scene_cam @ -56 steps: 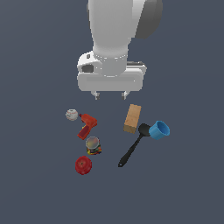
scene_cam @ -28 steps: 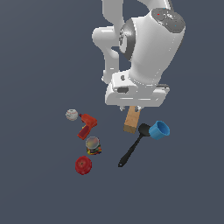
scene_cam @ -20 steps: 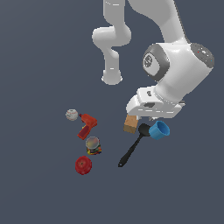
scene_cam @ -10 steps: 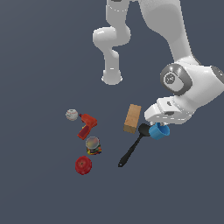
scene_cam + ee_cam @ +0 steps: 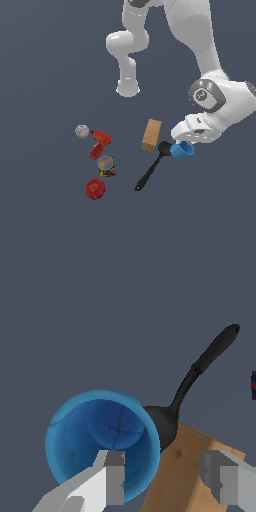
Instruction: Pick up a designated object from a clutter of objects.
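Dark slate ground runs flat and unbroken under everything, with no wall or rim in either view. Compared with half a second ago, the arm has come a little lower over the blue cup [image 5: 182, 150], so its white hand now covers the cup's upper edge in the exterior view; two and a half seconds back it hung high over the middle of the clutter. None of the items has shifted across the frames. The gripper [image 5: 165, 481] is spread wide: in the wrist view one finger [image 5: 111, 478] sits over the cup's hollow [image 5: 95, 438] near the rim, while the other is over the tan wooden block [image 5: 182, 471], and nothing is pinched between them. The cup stands mouth-up at the exterior view's right end of the clutter, touching the head of the black spatula [image 5: 151, 169], whose handle slants away toward the lower left. The block lies just beside the spatula head. Well apart to the exterior view's left are the white ball [image 5: 82, 131], the red drill [image 5: 99, 143], the small can [image 5: 106, 166] and the red apple [image 5: 95, 188]. Open ground lies on the cup's far side from the block, and broadly around the whole group.
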You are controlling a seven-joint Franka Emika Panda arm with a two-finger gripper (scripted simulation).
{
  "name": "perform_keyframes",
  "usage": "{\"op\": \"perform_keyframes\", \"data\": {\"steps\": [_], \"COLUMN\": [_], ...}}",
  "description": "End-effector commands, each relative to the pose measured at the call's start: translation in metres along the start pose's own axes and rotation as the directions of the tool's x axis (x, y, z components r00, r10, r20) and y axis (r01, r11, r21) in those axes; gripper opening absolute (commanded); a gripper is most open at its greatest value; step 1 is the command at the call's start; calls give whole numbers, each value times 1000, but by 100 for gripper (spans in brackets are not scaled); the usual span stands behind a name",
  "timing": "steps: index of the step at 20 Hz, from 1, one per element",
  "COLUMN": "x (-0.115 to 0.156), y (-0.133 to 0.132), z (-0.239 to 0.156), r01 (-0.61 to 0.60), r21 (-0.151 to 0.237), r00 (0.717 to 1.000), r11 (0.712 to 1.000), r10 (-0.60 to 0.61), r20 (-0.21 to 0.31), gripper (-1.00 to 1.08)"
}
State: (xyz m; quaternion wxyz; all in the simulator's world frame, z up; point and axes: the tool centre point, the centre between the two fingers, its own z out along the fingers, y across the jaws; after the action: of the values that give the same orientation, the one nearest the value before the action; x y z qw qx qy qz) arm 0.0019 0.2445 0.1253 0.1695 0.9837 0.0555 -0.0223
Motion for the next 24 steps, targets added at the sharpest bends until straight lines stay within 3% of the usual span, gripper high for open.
{"op": "perform_keyframes", "data": {"steps": [1,13,14,24], "x": [0,0,0,-1], "y": [0,-1,-1,-1], "z": [0,30,30,30], "r01": [-1,-1,-1,-1], "r21": [0,-1,-1,-1], "r00": [1000,1000,1000,1000], "r11": [1000,1000,1000,1000], "r10": [1,1,1,1], "r20": [0,-1,-1,-1], "gripper": [28,28,-100,-100]}}
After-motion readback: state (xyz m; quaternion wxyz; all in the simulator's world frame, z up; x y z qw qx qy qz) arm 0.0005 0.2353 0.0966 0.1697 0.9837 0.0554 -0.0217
